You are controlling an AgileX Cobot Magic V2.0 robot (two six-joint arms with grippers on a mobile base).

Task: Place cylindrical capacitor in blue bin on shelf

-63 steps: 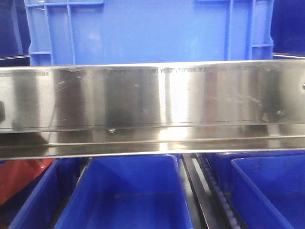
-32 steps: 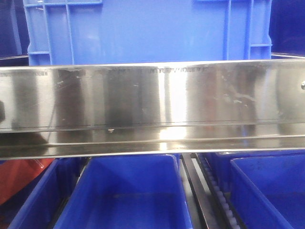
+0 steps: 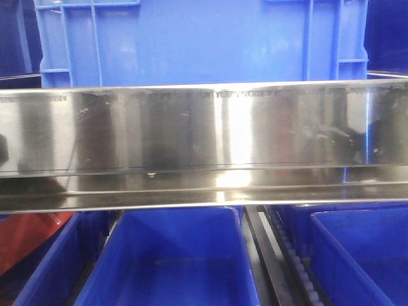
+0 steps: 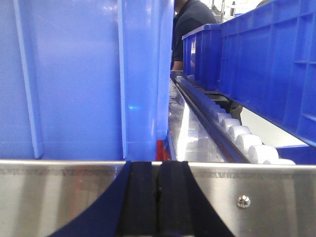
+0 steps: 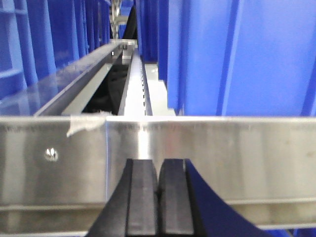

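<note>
I see a person in dark shirt (image 4: 190, 24) beyond the rack; red-orange object (image 3: 29, 239) lower left; torn tape scrap (image 5: 86, 123) on rail.

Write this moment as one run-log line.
left gripper: shut, empty | right gripper: shut, empty | both facing shelf rail | capacitor: not seen

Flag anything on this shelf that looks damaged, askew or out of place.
Little stands out. A strip of pale tape on the shelf rail's top edge, seen by the right wrist, is torn and peeling. The rail shows scuffs. Bins sit straight; no capacitor is visible.
</note>
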